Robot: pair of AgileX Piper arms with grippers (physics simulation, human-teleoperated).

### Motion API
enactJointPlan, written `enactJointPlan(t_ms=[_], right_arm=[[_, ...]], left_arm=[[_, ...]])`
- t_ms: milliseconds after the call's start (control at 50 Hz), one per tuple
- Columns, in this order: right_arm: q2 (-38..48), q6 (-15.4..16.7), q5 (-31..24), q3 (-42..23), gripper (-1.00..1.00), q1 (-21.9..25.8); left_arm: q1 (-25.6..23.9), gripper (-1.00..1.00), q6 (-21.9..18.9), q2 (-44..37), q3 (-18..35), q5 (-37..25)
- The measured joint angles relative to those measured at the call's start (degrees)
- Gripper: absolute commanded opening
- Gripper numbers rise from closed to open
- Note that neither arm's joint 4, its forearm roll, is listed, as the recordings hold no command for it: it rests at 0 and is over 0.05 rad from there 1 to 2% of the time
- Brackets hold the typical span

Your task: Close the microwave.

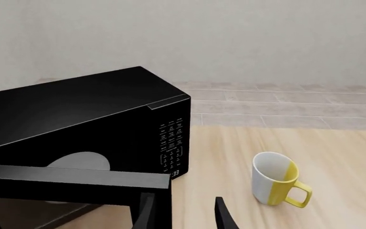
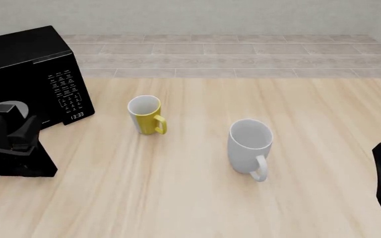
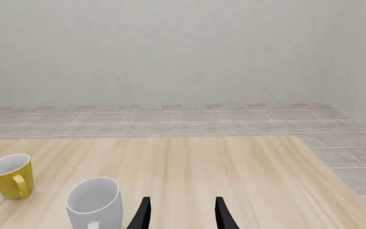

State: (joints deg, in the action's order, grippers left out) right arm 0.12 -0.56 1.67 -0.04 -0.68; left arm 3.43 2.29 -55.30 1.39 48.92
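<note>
— Where's the microwave [image 2: 28, 64]?
— Far left of the desk [image 2: 243, 208], keypad panel facing the mugs. Its door [image 1: 75, 179] stands swung out.
— And the left claw [image 1: 183, 214]?
— Fingers apart, just beside the door's free edge (contact I cannot tell).
— The right claw [image 3: 180, 213]?
— Apart too, holding nothing, well away at the right, near the white mug [image 2: 250, 144]. The yellow mug [image 2: 145, 114] stands nearer the oven.

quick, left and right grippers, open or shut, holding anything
Left gripper: open, holding nothing, right beside the open microwave door.
Right gripper: open, holding nothing, over the bare table.
</note>
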Motion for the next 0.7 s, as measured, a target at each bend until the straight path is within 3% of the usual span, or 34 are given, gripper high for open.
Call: enactJointPlan(t_ms=[420, 700], right_arm=[[0.0, 1.9, 0.5, 0.0, 1.00, -0.6], [-0.1, 0.4, 1.3, 0.0, 1.00, 0.2]], left_arm=[[-0.6, 1.00, -1.6, -6.8, 4.8, -0.1], [-1.0, 1.00, -2.6, -10.9, 9.5, -2.8]])
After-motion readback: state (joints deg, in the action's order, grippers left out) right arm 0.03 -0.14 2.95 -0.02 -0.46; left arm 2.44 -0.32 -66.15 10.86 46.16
